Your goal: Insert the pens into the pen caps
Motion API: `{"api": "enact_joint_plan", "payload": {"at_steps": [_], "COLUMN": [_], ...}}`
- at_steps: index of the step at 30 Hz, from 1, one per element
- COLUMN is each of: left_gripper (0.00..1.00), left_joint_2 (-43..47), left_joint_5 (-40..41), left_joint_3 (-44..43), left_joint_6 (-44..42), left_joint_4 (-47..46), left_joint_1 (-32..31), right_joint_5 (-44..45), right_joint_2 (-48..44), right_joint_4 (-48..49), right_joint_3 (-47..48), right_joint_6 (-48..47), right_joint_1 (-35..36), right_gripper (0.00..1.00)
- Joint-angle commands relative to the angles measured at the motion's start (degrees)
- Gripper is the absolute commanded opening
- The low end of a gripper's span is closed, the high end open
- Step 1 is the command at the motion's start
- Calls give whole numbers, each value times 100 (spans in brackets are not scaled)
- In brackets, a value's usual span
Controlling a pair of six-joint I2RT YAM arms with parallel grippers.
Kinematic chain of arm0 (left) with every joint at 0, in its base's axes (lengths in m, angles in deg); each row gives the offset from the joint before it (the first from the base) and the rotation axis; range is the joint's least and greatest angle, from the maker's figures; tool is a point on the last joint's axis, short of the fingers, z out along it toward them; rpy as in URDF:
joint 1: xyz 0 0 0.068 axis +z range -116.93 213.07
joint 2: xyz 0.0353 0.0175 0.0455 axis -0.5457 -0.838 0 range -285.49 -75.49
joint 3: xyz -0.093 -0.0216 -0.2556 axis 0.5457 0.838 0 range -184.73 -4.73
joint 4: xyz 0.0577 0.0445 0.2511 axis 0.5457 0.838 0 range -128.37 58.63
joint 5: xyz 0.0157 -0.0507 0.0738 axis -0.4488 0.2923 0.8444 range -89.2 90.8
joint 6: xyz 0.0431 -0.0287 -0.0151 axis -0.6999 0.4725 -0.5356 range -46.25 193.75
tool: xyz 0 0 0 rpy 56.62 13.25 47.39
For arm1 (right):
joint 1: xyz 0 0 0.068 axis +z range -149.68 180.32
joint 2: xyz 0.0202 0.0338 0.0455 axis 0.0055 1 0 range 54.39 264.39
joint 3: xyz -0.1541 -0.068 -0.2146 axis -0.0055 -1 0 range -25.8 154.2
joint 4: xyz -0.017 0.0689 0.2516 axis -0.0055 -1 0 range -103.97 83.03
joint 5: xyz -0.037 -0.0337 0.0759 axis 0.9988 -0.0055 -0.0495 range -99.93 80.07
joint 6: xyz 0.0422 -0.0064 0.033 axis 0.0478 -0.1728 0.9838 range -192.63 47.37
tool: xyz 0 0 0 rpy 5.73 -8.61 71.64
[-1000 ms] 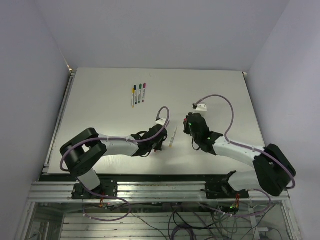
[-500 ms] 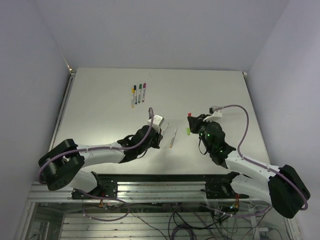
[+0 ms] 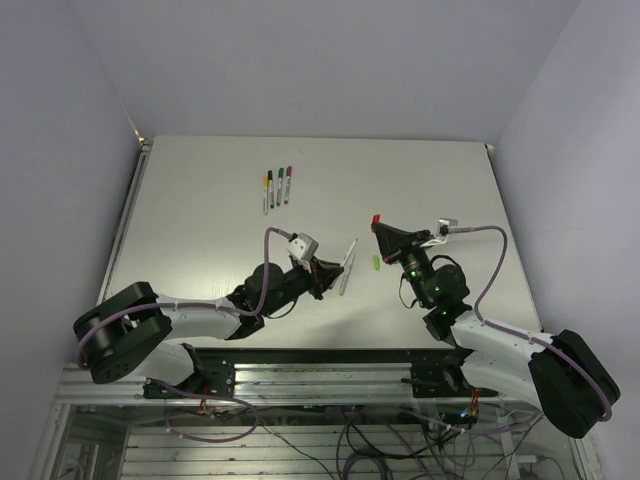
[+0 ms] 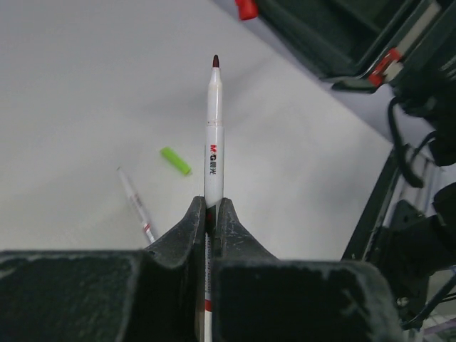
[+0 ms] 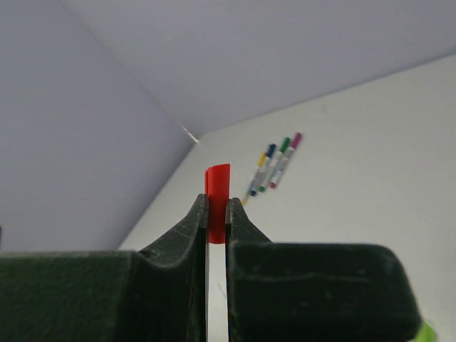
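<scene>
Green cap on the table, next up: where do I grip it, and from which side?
Come straight down from above and close across the middle of the green cap, jaws on its two long sides. It lies flat on the table, apart from the loose pen, so nothing crowds it. Which end is open, I cannot tell; leave both ends free.

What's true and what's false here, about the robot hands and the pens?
1. The left gripper holds a pen with a red tip. True.
2. The green cap lies on the table. True.
3. The right gripper holds the green cap. False: it pinches a red cap.
4. The red cap is already on the held pen. False: they are apart, one in each gripper.
</scene>
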Motion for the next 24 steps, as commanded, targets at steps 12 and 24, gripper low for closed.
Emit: {"api": "enact_joint_plan", "payload": {"at_steps": [12,24], "left_gripper": [7,7], "left_joint_2": [-513,-549], "left_joint_5": [-759,-896], "left_joint_3": [-98,-169], "left_joint_6": [349,393], "left_joint_4": [-2012,-2096], "left_joint_1": [28,28], "right_joint_5": [-876,-886], "right_joint_2": [880,893], "right_joint_4": [2995,2969], "right_joint_3": [-406,-467], "right_joint_6": [916,815], "right_joint_1": [-88,-94], "right_gripper": [0,0]}}
